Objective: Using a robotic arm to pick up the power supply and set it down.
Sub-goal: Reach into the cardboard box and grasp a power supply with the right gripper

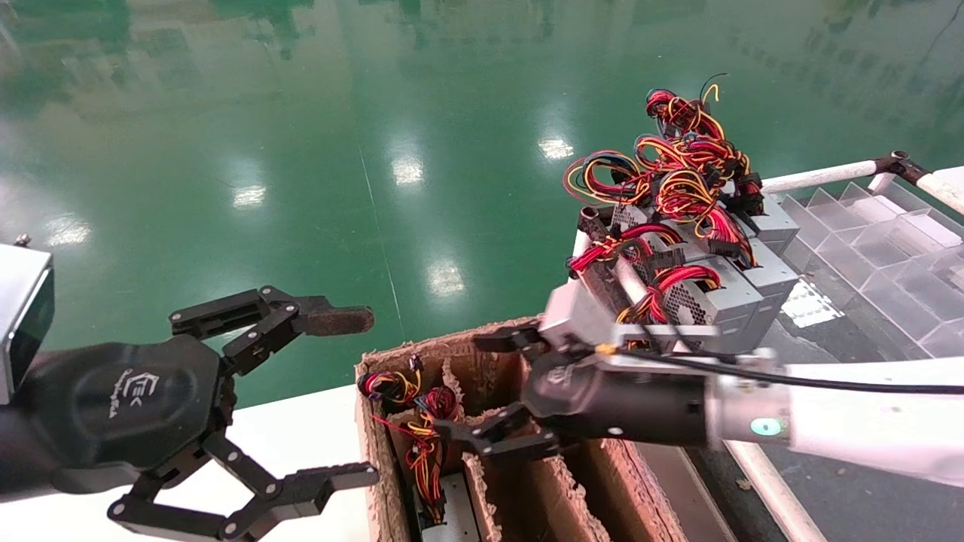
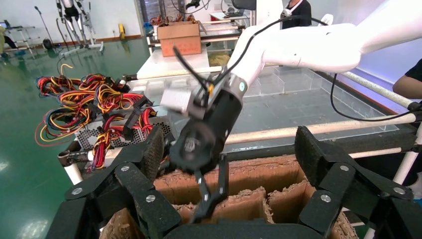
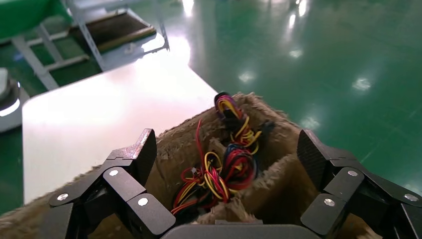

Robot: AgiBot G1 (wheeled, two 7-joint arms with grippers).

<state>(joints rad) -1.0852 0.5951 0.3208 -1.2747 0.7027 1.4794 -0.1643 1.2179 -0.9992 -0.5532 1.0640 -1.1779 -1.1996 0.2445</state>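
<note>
Grey power supply (image 1: 452, 512) stands on end in the cardboard box (image 1: 376, 452), wires upward; right pincer (image 1: 482, 391) gapes empty above it.

The right robotic arm (image 1: 843, 421) reaches in from the right, white forearm nearly level, black wrist ahead of it. Its end effector (image 1: 489, 391) points leftward with both linkage fingers spread wide, nothing between them. The left end effector (image 1: 339, 399) hangs well apart to its left, likewise spread wide and empty, fingers pointing toward the right one
</note>
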